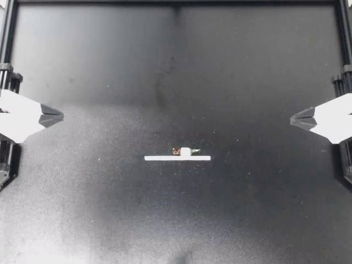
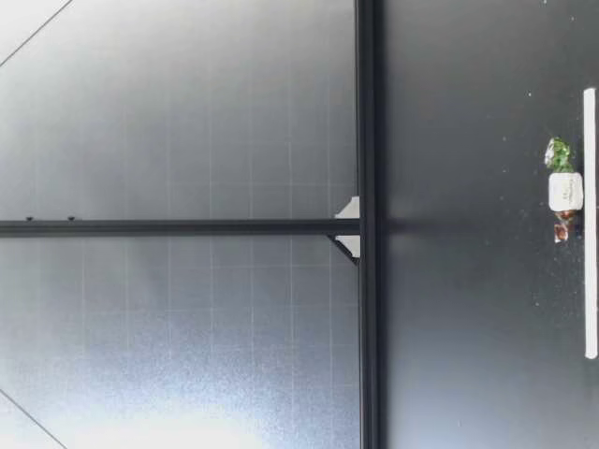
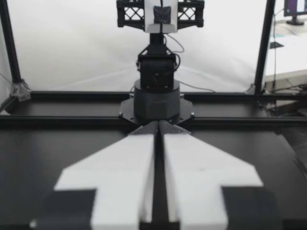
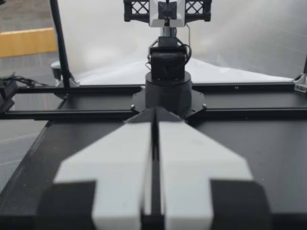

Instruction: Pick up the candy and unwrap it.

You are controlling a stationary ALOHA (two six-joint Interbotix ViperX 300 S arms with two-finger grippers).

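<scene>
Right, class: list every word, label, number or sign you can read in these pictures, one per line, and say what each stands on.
Nothing here can be read as text.
candy: a faint mark on its white middle in the low view, too small to read.
white strip beside the candy: blank, no print.
screen beyond the table in the left wrist view: too blurred to read.

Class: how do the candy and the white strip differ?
The candy is short and lumpy, with twisted ends; the white strip is long, flat and straight. The candy shows white, green and brown; the strip is plain white. Both lie parallel on the table.
</scene>
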